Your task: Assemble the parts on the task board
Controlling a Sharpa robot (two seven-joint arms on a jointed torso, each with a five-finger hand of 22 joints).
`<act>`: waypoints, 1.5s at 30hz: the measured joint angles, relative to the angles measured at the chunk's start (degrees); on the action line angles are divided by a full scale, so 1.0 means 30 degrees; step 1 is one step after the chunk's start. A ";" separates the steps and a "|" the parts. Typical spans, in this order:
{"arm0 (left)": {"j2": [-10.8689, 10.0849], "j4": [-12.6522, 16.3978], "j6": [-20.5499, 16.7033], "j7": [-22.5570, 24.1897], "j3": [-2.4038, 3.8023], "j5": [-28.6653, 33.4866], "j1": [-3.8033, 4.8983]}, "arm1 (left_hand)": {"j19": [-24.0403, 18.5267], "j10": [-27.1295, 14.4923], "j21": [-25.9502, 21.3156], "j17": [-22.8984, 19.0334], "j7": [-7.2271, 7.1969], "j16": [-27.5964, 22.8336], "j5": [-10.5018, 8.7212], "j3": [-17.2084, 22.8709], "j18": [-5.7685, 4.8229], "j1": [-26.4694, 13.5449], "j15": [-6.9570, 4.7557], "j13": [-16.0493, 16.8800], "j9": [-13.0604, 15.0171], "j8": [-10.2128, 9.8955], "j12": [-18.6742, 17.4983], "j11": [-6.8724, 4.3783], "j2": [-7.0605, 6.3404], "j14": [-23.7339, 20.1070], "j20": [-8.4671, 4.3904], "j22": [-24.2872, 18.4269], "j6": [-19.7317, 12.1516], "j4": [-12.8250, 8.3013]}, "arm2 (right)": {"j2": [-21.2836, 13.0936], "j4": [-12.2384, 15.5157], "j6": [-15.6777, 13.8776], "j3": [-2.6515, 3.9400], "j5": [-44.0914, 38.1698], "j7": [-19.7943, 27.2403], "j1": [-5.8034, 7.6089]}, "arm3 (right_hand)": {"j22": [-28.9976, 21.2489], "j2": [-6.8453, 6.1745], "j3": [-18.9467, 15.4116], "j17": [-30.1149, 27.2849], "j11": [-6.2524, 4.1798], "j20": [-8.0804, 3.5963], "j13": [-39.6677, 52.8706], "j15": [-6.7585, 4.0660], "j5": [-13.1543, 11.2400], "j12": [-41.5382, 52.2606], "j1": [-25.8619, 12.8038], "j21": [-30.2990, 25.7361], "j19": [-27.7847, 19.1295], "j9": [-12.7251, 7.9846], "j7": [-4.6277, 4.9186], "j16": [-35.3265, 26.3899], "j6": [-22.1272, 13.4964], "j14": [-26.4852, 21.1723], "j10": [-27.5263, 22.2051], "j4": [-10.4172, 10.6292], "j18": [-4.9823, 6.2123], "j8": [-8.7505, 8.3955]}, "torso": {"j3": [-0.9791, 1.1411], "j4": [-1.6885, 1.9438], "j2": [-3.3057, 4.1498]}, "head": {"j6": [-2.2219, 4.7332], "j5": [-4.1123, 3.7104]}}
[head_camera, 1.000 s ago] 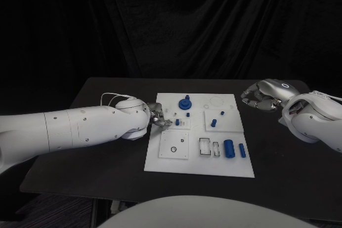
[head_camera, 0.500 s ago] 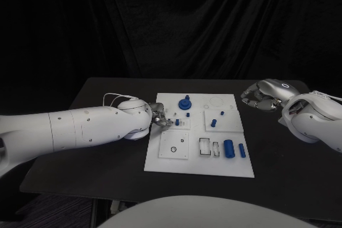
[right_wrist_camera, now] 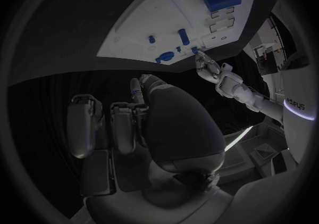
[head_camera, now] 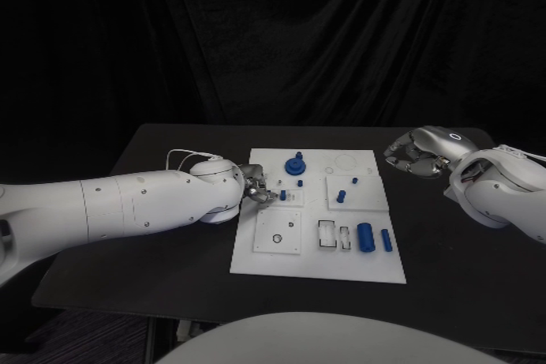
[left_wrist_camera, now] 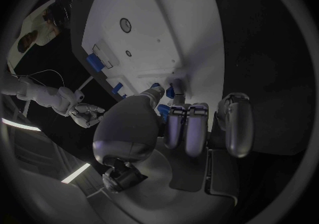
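While the left hand (head_camera: 252, 186) reaches over the left edge of the white board (head_camera: 319, 257), its fingertips (left_wrist_camera: 174, 90) pinch a small blue peg (left_wrist_camera: 169, 93) there. Off the board's far right corner, the right hand (head_camera: 412, 155) hangs clenched, holding nothing.

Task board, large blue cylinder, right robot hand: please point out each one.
task board (head_camera: 256, 263), head view, bare near-left corner.
large blue cylinder (head_camera: 365, 236), head view, its middle.
right robot hand (head_camera: 412, 158), head view, curled fingers.
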 measured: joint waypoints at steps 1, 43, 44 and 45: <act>-0.0008 0.0001 0.0000 0.0001 0.0001 -0.0004 -0.0003 | 0.0000 0.0000 0.0000 0.0000 -0.0001 0.0000 0.0000 0.0000 0.0002 0.0000 0.0000 0.0001 0.0000 0.0000 0.0000 0.0001 0.0000 0.0000 0.0000 0.0000 0.0001 0.0000 | 0.0002 -0.0005 0.0003 0.0000 0.0005 -0.0001 -0.0001 | 0.0000 0.0000 0.0038 0.0000 0.0000 -0.0001 0.0000 0.0000 0.0000 0.0000 0.0000 0.0000 0.0000 0.0000 0.0000 0.0001 0.0000 0.0000 0.0000 -0.0039 0.0000 0.0000 | 0.0000 0.0000 0.0000 | 0.0000 -0.0002; 0.0344 -0.0468 -0.0082 -0.0053 0.0060 -0.0093 -0.0039 | -0.0137 -0.0002 -0.0666 0.0014 0.0074 0.0000 0.0701 0.0015 0.0000 -0.1339 0.0002 0.0001 -0.0688 -0.0573 0.0000 0.0000 0.0778 0.0001 -0.0001 -0.0003 -0.0004 0.0941 | 0.0022 -0.0033 0.0328 0.0000 0.0056 -0.0134 -0.0076 | 0.0011 0.0000 0.0037 0.0000 0.0000 0.0000 0.0007 0.0000 0.0000 0.0004 0.0000 -0.0111 0.0000 0.0002 0.0000 0.0001 0.0000 0.0000 0.0000 -0.0037 0.0000 0.0000 | -0.0007 0.0016 -0.0009 | 0.0000 0.0084; 0.0357 -0.0480 -0.0078 -0.0050 0.0061 -0.0096 -0.0039 | -0.0137 -0.0002 -0.0691 0.0014 0.0074 0.0000 0.0844 0.0067 0.0000 -0.1244 0.0002 0.0000 -0.0688 -0.0573 0.0000 0.0000 0.0684 0.0001 -0.0001 -0.0003 -0.0004 0.0890 | 0.0022 -0.0032 0.0333 0.0000 0.0057 -0.0138 -0.0076 | 0.0011 0.0000 0.0037 -0.0001 0.0000 -0.0001 0.0007 0.0000 0.0000 0.0004 0.0000 -0.0111 0.0000 0.0002 0.0000 0.0000 0.0000 0.0000 0.0000 -0.0037 0.0001 0.0000 | -0.0007 0.0016 -0.0009 | 0.0000 0.0084; 0.0369 -0.0494 -0.0075 -0.0046 0.0063 -0.0099 -0.0039 | -0.0137 -0.0002 -0.0748 0.0013 0.0074 0.0000 0.0953 0.0117 -0.0001 -0.1184 0.0002 0.0001 -0.0688 -0.0573 0.0000 0.0001 0.0623 0.0000 -0.0002 -0.0003 -0.0004 0.0841 | 0.0022 -0.0032 0.0339 0.0000 0.0057 -0.0141 -0.0076 | 0.0011 0.0000 0.0037 -0.0001 0.0000 -0.0001 0.0007 0.0000 0.0000 0.0004 0.0000 -0.0111 0.0000 0.0002 0.0000 0.0000 0.0000 0.0000 0.0000 -0.0037 0.0000 0.0000 | -0.0007 0.0018 -0.0007 | 0.0000 0.0084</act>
